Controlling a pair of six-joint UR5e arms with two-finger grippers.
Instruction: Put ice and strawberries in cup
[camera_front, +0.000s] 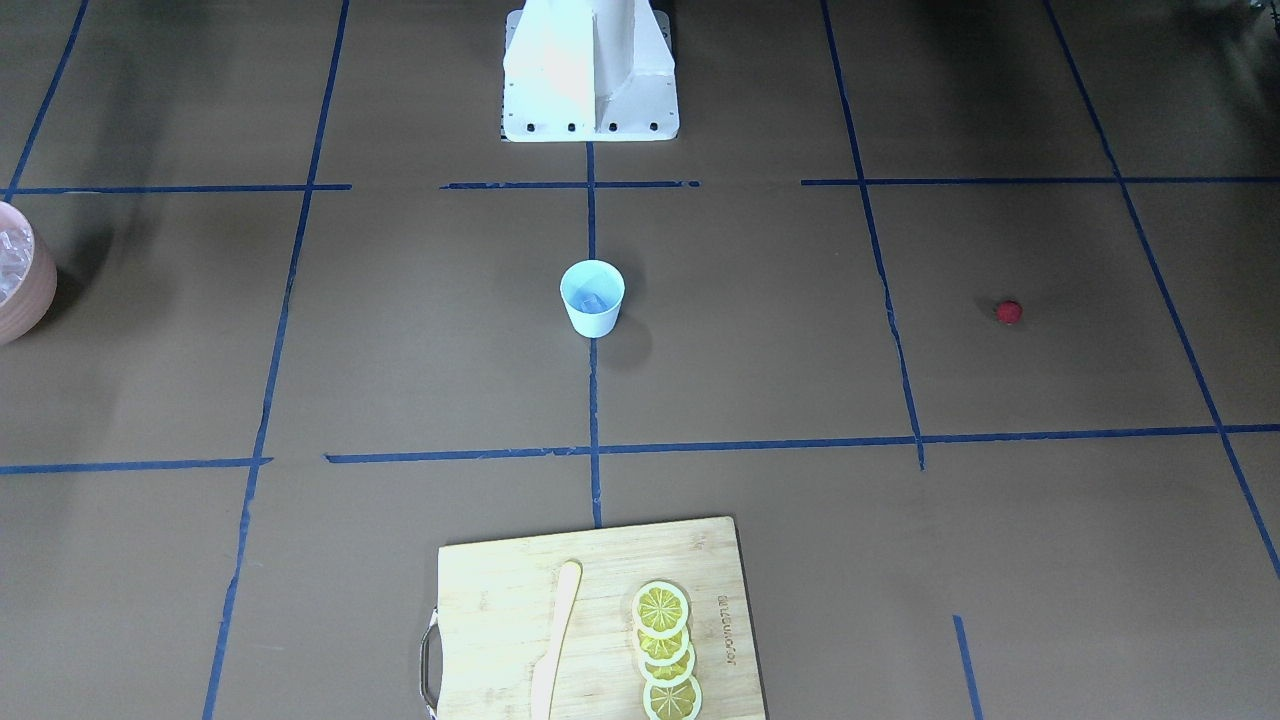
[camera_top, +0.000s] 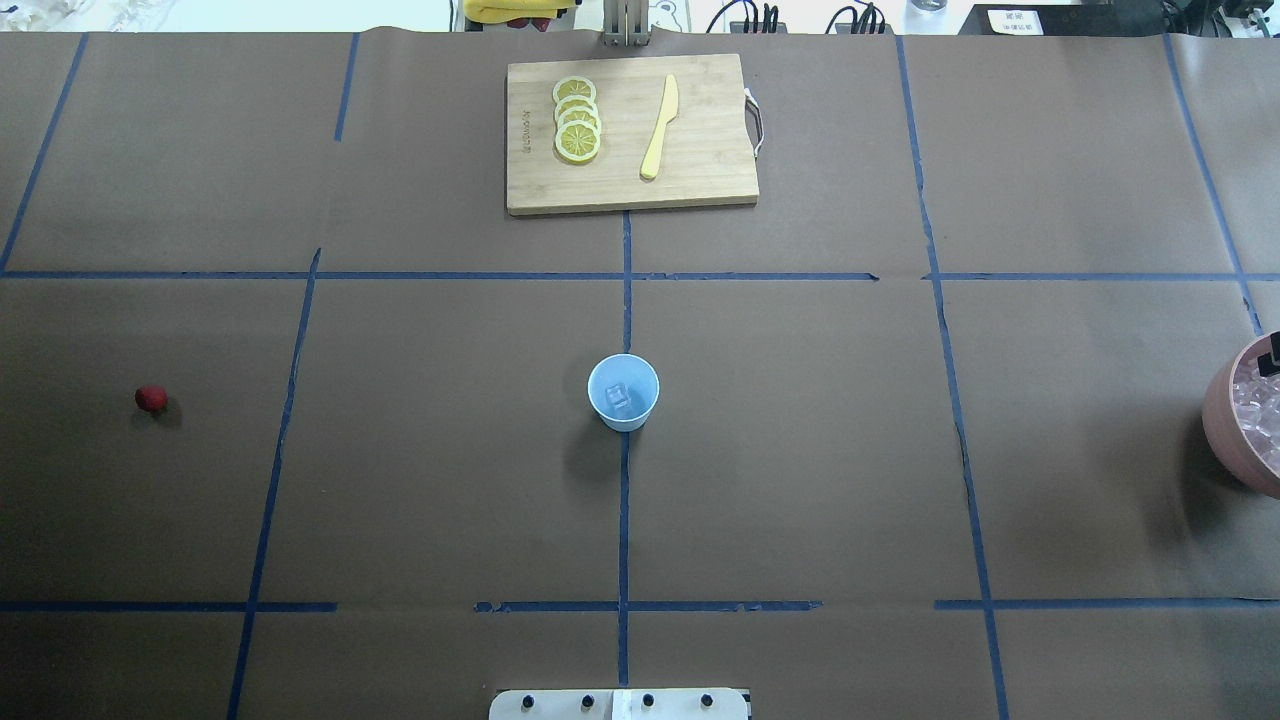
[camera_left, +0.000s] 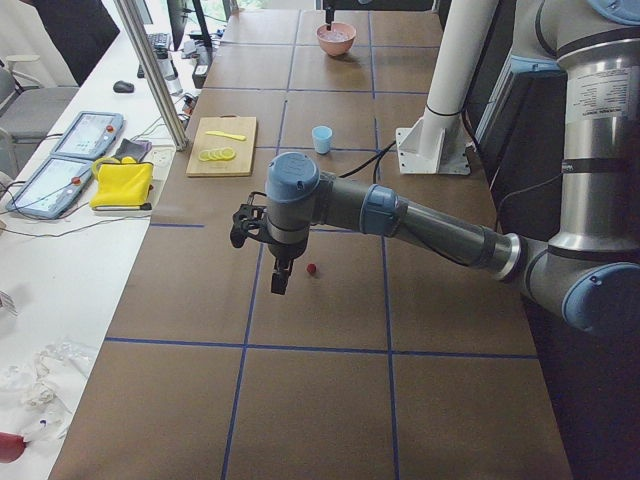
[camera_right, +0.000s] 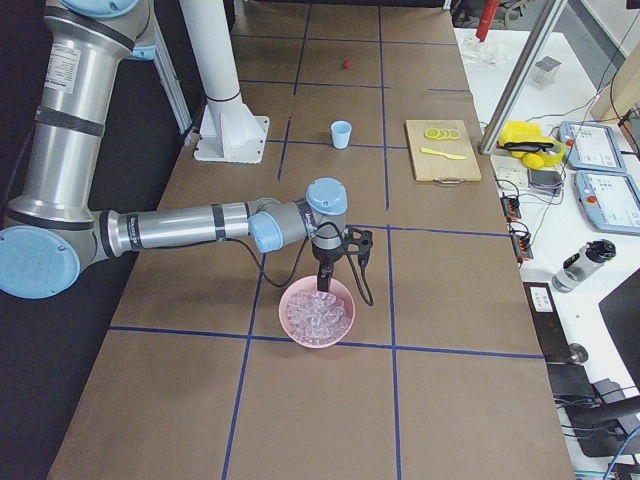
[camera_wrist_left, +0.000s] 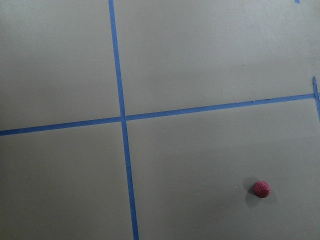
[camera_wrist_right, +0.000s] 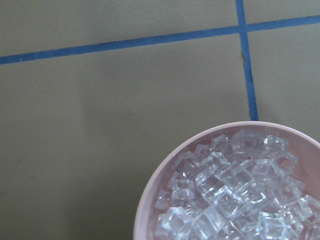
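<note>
Overhead exterior: ice cube (camera_top: 621, 398) sat in cup (camera_top: 628, 424); we judged left arm (camera_left: 430, 228) poised over strawberry (camera_top: 151, 398), right arm (camera_right: 180, 228) over ice bowl (camera_top: 1225, 440), for pickups; couldn't tell jaws' state.

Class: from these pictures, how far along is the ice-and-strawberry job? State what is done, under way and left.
Done: one ice cube seems to lie in the cup. Under way: the right gripper hangs over the bowl, the left gripper near the strawberry. Left: the strawberry lies apart from the cup, not yet in.

Pink bowl (camera_top: 1222, 428) seems 1/2 cut off; L gripper (camera_left: 278, 284), R gripper (camera_right: 323, 283) jaws unreadable.
</note>
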